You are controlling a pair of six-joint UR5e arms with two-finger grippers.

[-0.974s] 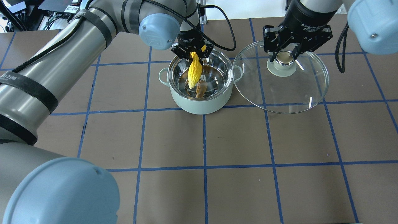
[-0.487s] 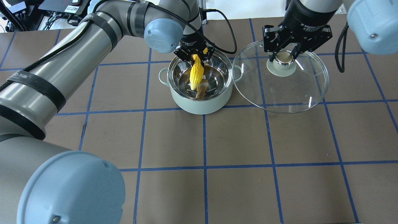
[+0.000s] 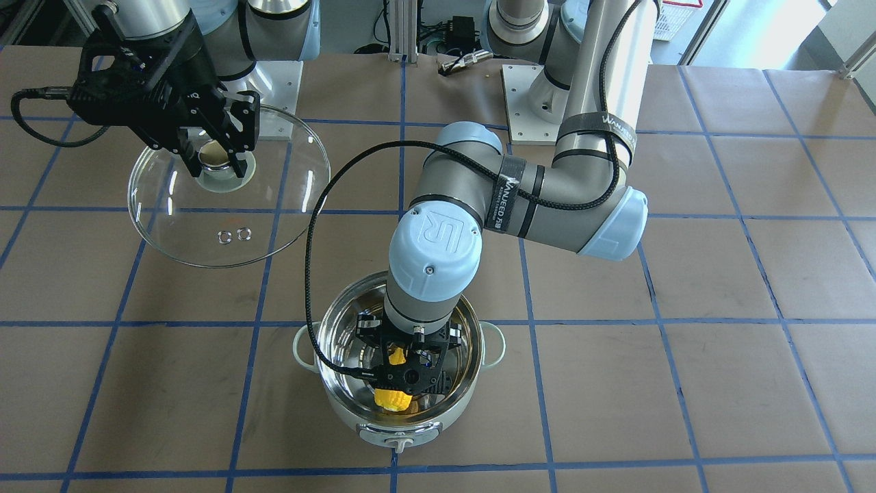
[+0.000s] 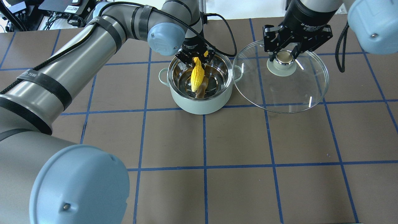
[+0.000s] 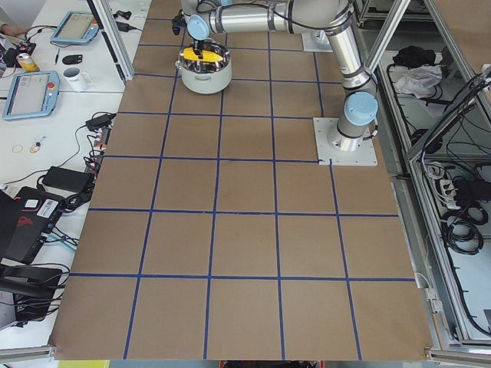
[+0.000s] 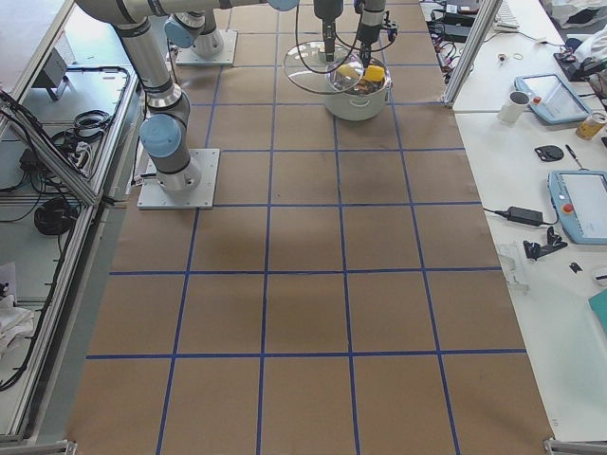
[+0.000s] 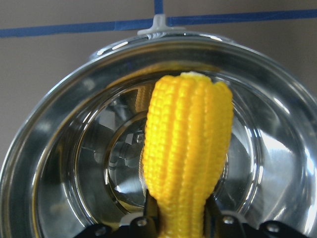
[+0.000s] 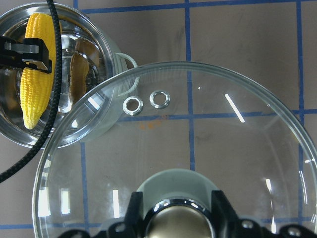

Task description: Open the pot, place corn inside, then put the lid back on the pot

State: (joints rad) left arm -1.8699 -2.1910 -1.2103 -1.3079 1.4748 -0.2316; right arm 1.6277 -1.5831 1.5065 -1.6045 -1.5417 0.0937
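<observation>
Left gripper [image 4: 195, 56] was clamped on the thick end of the corn [image 4: 197, 76] in the overhead view. The corn hung inside the open pot [image 4: 199, 107], long axis 12-to-6, tip toward 6. Right gripper [image 4: 284, 57] pinched the lid [image 4: 295, 93] at its centre, at the pot's 3 o'clock. Front-facing, the left wrist [image 3: 431, 257] hid most of the corn. In the right wrist view, a black cable [image 8: 55, 84] crossed the corn.

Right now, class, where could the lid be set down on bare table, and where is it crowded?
Bare: the table squares between the pot and the robot's side. Crowded: the pot itself, where the left jaws hold the corn inside, and the lid, held by the right jaws, close beside it.
</observation>
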